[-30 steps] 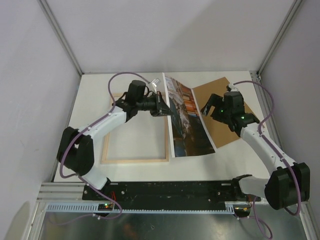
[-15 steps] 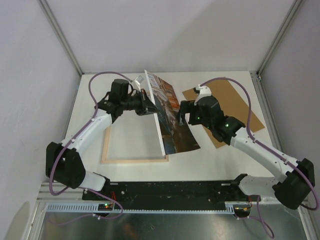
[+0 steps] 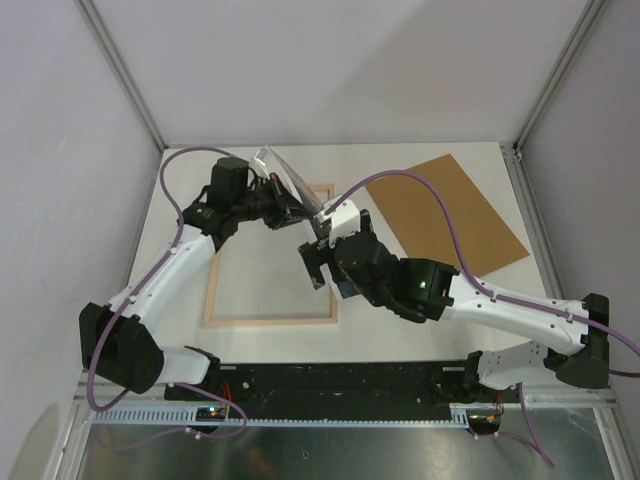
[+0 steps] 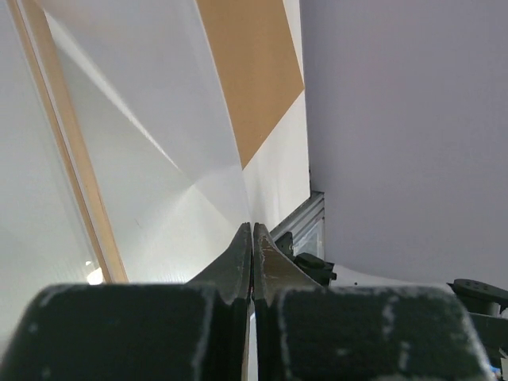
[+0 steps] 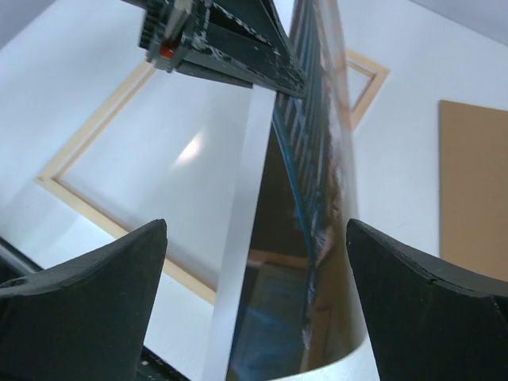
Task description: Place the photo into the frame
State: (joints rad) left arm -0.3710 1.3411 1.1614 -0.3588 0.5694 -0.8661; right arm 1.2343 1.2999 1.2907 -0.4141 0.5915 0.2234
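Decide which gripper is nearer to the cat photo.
Left. The left gripper is shut on the photo, touching it. The right gripper is open, one finger on either side of it, not touching.

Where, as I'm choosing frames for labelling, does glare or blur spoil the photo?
Top external view: sheen washes out the photo, print unreadable. Right wrist view: print blurred and steeply foreshortened, a glare patch on the table inside the frame. Left wrist view: the left gripper is soft and blurred up close.
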